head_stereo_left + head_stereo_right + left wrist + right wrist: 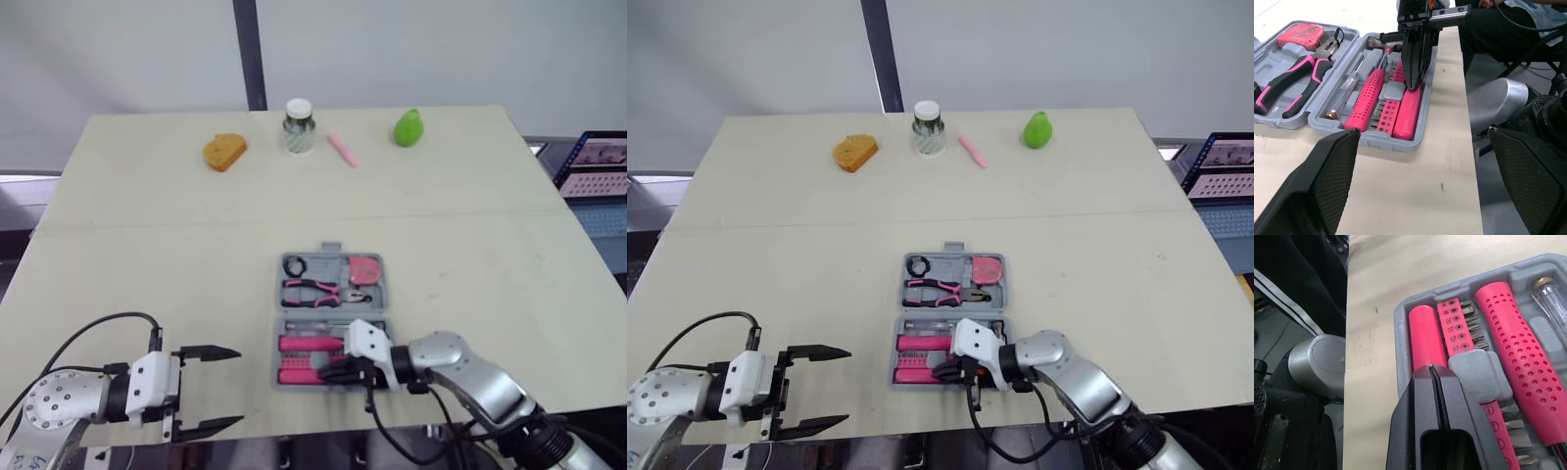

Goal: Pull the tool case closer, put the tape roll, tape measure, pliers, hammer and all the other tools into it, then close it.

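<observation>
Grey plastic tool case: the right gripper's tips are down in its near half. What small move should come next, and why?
Probably lift the right gripper straight up, out of the grey plastic tool case. Its shut tips sit on a smooth pink handle seated in its slot, the pink-handled pliers lie in the far half, and the case can't close around the gripper.

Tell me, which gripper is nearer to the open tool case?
Right. The right gripper is directly over the tool case's near half, shut above a pink handle. The left gripper is open, over bare table to the case's left, apart from it.
</observation>
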